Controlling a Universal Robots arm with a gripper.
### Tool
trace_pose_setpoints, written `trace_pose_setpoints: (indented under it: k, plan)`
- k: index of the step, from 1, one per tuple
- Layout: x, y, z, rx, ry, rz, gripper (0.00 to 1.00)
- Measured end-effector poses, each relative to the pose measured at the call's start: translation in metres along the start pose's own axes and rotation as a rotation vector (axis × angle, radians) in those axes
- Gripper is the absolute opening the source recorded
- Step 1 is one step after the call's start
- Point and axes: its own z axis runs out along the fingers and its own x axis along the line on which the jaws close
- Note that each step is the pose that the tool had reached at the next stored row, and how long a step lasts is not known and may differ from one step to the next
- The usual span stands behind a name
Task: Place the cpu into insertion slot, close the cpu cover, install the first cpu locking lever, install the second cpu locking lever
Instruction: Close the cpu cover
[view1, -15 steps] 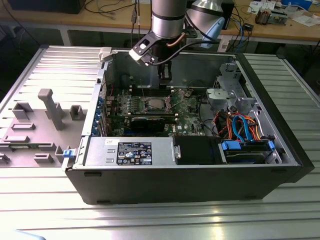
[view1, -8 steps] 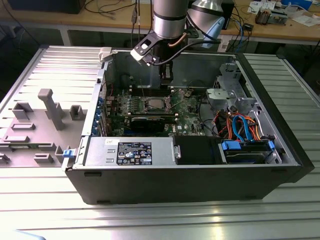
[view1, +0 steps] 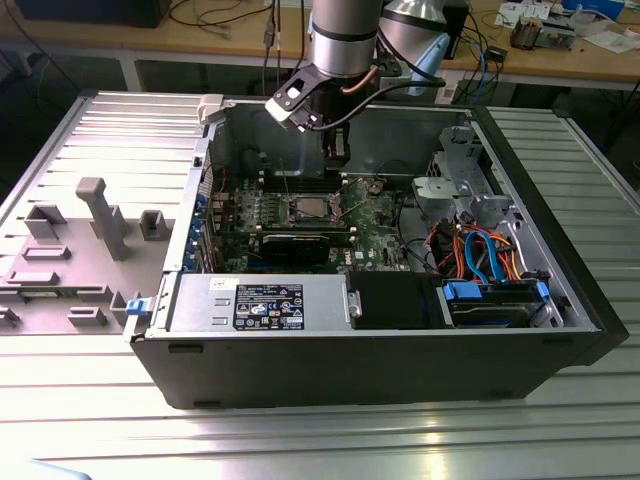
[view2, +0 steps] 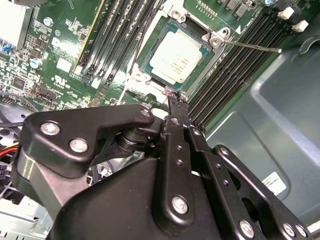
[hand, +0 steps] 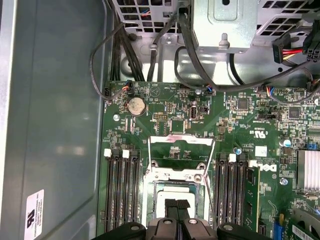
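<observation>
The cpu (view2: 176, 55), a square chip with a silvery top, lies flat in the insertion slot (view2: 148, 64) on the green board. The cpu cover (hand: 181, 136), a thin metal frame with a square window, is swung open and stands tilted up beside the slot. One thin locking lever (view2: 252, 47) sticks out sideways over the memory slots, unlatched. My gripper (view2: 171, 94) hangs just above the slot's edge with its black fingertips (hand: 171, 204) pressed together and nothing between them. In the exterior view the gripper (view1: 338, 160) stands inside the open case behind the slot (view1: 305, 210).
Black memory slots (hand: 120, 190) flank the socket on both sides. A long black card (view1: 295, 243) lies in front of it. Cables (view1: 480, 250) and a metal drive cage (view1: 460, 170) fill the exterior view's right. The power supply (view1: 260, 303) runs along the front wall.
</observation>
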Motion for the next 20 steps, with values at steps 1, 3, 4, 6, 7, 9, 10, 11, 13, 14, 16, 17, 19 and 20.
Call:
trace_pose_setpoints:
  k: [1, 3, 4, 6, 7, 9, 10, 11, 13, 14, 16, 17, 19, 20]
  plan:
    - [0.0, 0.0004, 0.0, 0.0, 0.0, 0.0, 0.11]
    - [0.0, 0.0006, 0.0, 0.0, 0.0, 0.0, 0.11]
    - [0.0, 0.0007, 0.0, 0.0, -0.0001, 0.0, 0.11]
    - [0.0, 0.0008, 0.0, 0.0, 0.0, 0.0, 0.11]
    - [-0.0001, 0.0013, 0.0, 0.0, 0.0, 0.0, 0.11]
    - [-0.0001, 0.0027, 0.0, 0.0, -0.0001, 0.0, 0.11]
    - [-0.0002, 0.0033, 0.0, 0.0, 0.0, 0.0, 0.11]
    - [-0.0002, 0.0042, 0.0, 0.0, -0.0001, 0.0, 0.11]
    - [-0.0002, 0.0042, 0.0001, 0.0, 0.0, 0.0, 0.11]
    - [-0.0002, 0.0043, 0.0001, 0.0, 0.0, 0.0, 0.11]
    - [-0.0002, 0.0043, 0.0001, 0.0, 0.0, 0.0, 0.11]
    - [-0.0002, 0.0044, 0.0001, 0.0, 0.0, 0.0, 0.11]
    - [-0.0002, 0.0044, 0.0001, 0.0, 0.0, 0.0, 0.11]
    - [-0.0002, 0.0044, 0.0, 0.0, -0.0001, 0.0, 0.11]
